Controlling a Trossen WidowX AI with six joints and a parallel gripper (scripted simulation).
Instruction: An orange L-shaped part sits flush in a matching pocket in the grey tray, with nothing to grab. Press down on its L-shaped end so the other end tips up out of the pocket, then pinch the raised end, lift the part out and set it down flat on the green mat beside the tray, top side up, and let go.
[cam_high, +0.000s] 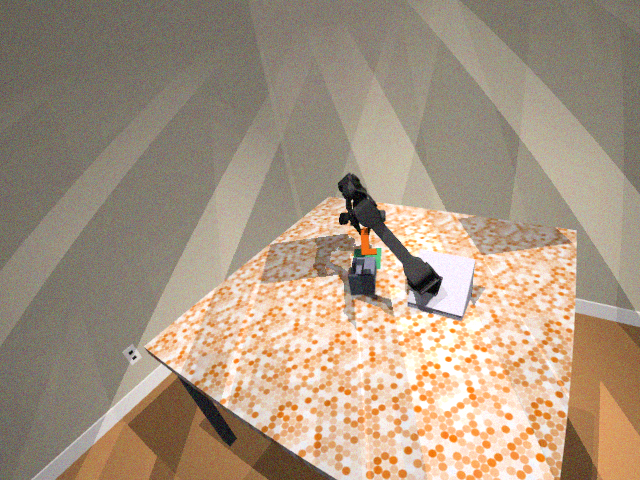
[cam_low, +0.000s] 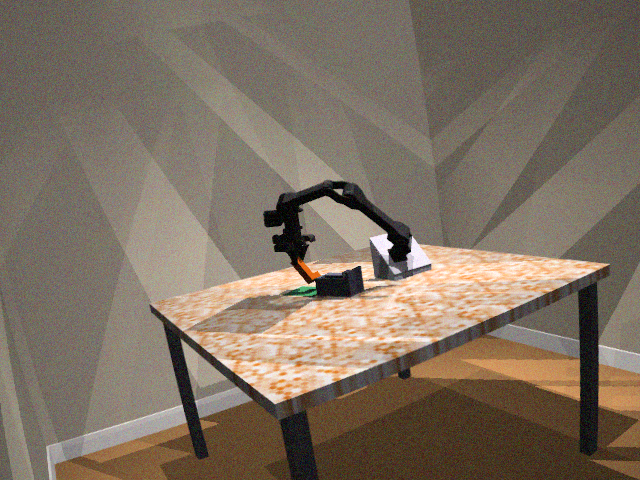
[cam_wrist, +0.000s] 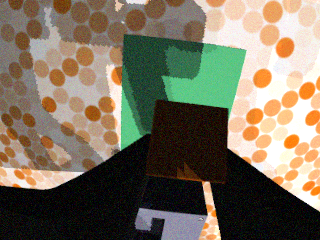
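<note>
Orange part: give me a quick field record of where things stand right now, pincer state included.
part: orange L-shaped part, out of the tray, hanging tilted in the air
pincer: pincer shut on the part's upper end
tray: grey tray, on the table, pocket vacated
mat: green mat, beside the tray, nothing resting on it
part over mat: yes, above it, not touching
release: not yet done

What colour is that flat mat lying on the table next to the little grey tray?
Green; the mat shows best in the wrist view.

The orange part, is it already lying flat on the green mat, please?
No, the orange part hangs tilted in the hand, above the green mat.
</note>
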